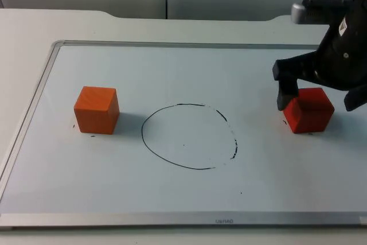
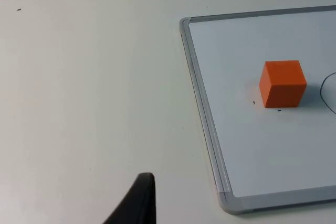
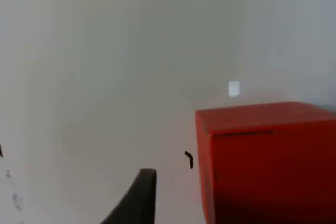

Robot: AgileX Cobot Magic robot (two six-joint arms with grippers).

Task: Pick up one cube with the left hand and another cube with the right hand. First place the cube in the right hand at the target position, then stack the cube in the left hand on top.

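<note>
Circle (image 1: 188, 136) is lying between orange cube (image 1: 96, 109) and red cube (image 1: 309, 109); right gripper (image 1: 319, 97), fingers spread, is apparently straddling the red one without clamping.

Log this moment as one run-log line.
right gripper open, astride red cube | orange cube untouched | circle bare

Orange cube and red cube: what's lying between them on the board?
Between the orange cube and the red cube, the top view shows just the hand-drawn circle on bare whiteboard.
</note>
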